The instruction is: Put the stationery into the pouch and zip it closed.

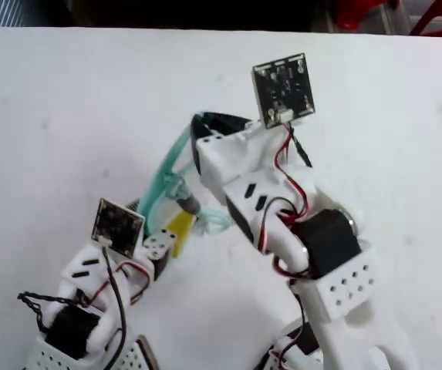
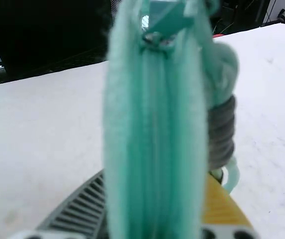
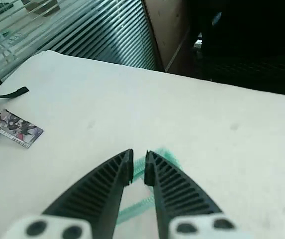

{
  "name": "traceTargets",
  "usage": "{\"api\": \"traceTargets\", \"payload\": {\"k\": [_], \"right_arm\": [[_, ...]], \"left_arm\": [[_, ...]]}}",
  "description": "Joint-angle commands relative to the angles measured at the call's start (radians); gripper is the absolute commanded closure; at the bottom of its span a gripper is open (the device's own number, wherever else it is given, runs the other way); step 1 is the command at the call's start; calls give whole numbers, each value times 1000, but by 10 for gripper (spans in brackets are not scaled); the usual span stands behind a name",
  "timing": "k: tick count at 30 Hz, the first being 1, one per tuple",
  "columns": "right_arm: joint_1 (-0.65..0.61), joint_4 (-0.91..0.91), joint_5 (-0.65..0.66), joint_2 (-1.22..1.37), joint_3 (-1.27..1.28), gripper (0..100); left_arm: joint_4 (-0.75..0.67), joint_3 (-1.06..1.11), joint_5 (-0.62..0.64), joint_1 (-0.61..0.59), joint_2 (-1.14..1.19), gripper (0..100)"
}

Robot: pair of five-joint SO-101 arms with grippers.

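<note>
The teal pouch (image 1: 163,173) stands on edge between the two arms. In the left wrist view the pouch (image 2: 152,149) is edge-on, its zipper line running up to the slider (image 2: 154,40). My left gripper (image 2: 152,221) is shut on the pouch's near end, with a yellow finger (image 2: 222,209) on one side and a dark ribbed finger (image 2: 80,209) on the other. A grey ribbed piece (image 2: 222,134) sticks out beside the pouch. My right gripper (image 3: 138,162) sits at the pouch's far end (image 1: 205,131), its black fingers shut in front of a teal strip (image 3: 132,209) by the zipper pull.
The white table (image 1: 59,116) is bare around the arms. A printed card (image 3: 15,129) and a black strap (image 3: 8,92) lie off to one side. A loose black cable (image 1: 32,301) hangs by the left arm's base. The table's far edge (image 1: 128,28) meets a dark background.
</note>
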Motion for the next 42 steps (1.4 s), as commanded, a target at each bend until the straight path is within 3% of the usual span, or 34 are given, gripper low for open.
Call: {"api": "traceTargets", "payload": {"k": [1,7,9,15,18,25,32,42], "right_arm": [[8,12,32,-24,-46,982],[7,-21,34,77,-86,980],[7,53,64,116,-146,978],[-68,334,322,242,-430,933],[-67,443,330,358,-580,881],[-48,667,338,661,-910,879],[-22,665,342,645,-865,880],[-2,664,450,611,-825,879]], "left_arm": [[-8,-26,5,7,-12,823],[-5,-26,5,7,-12,823],[-2,-26,5,4,-12,823],[-6,-26,5,7,-12,823],[-6,-26,5,7,-12,823],[0,-26,5,4,-12,823],[0,-26,5,7,-12,823],[-5,-26,5,7,-12,823]]}}
